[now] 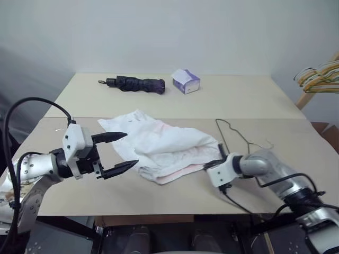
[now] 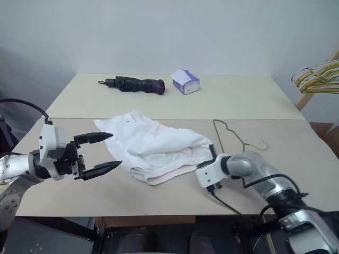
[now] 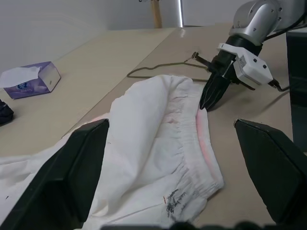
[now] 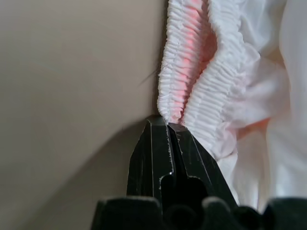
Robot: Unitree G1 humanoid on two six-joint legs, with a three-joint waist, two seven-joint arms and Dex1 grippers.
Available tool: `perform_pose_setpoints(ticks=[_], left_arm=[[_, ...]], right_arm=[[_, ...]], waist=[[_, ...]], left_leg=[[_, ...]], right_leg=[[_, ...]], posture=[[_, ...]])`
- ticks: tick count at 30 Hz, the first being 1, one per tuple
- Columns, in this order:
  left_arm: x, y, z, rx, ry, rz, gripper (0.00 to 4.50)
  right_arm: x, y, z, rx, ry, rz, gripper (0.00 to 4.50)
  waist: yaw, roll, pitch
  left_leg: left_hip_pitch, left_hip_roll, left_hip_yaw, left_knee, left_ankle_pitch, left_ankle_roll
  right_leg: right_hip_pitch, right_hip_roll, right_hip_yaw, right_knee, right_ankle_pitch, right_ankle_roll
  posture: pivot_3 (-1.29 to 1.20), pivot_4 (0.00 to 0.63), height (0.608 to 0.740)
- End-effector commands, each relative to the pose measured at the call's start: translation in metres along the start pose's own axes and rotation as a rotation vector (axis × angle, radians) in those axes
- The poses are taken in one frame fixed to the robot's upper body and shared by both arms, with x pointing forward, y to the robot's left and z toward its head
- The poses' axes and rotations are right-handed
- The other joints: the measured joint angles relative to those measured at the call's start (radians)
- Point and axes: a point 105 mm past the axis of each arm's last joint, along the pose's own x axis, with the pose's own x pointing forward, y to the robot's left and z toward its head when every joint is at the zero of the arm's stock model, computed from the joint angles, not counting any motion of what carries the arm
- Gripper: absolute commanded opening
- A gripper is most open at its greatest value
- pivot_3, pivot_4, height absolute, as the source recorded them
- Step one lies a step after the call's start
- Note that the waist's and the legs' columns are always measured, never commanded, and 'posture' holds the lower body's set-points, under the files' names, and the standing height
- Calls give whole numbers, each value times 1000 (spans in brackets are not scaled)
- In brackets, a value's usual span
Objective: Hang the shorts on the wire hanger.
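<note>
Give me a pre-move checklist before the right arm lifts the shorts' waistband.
1. Right gripper shut at the gathered waistband of the shorts: ok.
2. Cloth actually pinched between its fingers: cannot tell; the tips meet right at the band's edge.
3. Left gripper open, beside the shorts, ready to take the other side: ok.
4. Wire hanger lying flat on the table, apart from the shorts' far edge: ok.
5. Shorts spread flat: not ok, they lie bunched.
6. Folded umbrella and tissue box out of the way: ok.

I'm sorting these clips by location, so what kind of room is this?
Probably a lab or test room set up for laundry practice: plain tables against a bare wall, white shorts beside a wire hanger, and spare hangers on a wooden rack.
</note>
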Motion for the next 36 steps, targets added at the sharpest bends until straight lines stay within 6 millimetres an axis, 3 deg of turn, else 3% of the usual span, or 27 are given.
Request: perform_pose_setpoints(ticks=[1,5,8,11,15,19,22,25,29,31,34,36], left_arm=[[5,0,9,39,-31,-10,4500],[11,0,9,35,-47,-31,4500],[15,-1,9,36,-52,-41,4500],[14,-1,9,38,-52,-38,4500],[11,0,7,43,-36,-28,4500],[9,0,4,39,-23,-18,4500],[8,-1,2,34,-19,-19,4500],[10,0,-1,38,-14,-21,4500],[13,2,-1,47,-17,-19,4500],[13,2,-1,53,-19,-19,4500],[12,4,-2,63,-14,-8,4500],[11,4,-3,67,-10,0,4500]], right_arm=[[-29,-36,-32,-105,109,-90,21],[-38,-51,-63,-159,214,-101,21],[-40,-45,-68,-78,216,-50,744],[-46,-41,-64,-5,203,-41,1750],[-56,-32,-41,135,145,-43,3164],[-55,-31,16,354,-3,-94,4479],[-46,-28,46,467,2,-90,4479],[-24,-28,67,566,55,-97,4479],[5,-28,72,558,198,-89,4479],[11,-27,74,536,242,-69,4479],[18,-25,68,466,328,-66,4479],[20,-24,67,429,346,-67,3876]], waist=[[-2,0,0],[-14,0,0],[-22,0,0],[-27,0,0],[-27,0,0],[-28,1,0],[-29,1,0],[-30,0,-1],[-31,-1,-2],[-26,-1,-2],[-24,-1,-3],[-25,-1,-3]], left_leg=[[0,0,0,0,0,0],[1,-1,0,-1,0,0],[0,-2,0,-3,0,0],[0,-4,0,-5,0,1],[1,-4,0,-7,1,1],[2,-2,0,-7,0,1],[3,3,1,-7,0,0],[4,5,3,-6,-3,-7],[2,5,4,-6,-4,-9],[-2,4,5,-6,-3,-9],[-9,2,5,-5,2,-2],[-9,2,5,-5,2,-2]], right_leg=[[0,0,0,0,1,-2],[0,1,1,1,2,-4],[0,0,1,0,2,-7],[0,0,2,0,4,-2],[0,0,3,1,5,0],[0,1,3,2,5,1],[0,3,3,2,2,4],[-1,3,1,2,-2,-1],[-7,3,1,2,-1,-2],[-12,2,1,2,3,-9],[-16,2,1,3,7,-2],[-16,2,0,3,7,-2]], posture=[[69,35,740],[6,24,740],[7,23,740],[10,22,740],[17,22,740],[7,23,740],[-8,23,740],[-8,23,740],[-14,22,740],[-11,22,740],[-5,22,740],[0,23,740]])
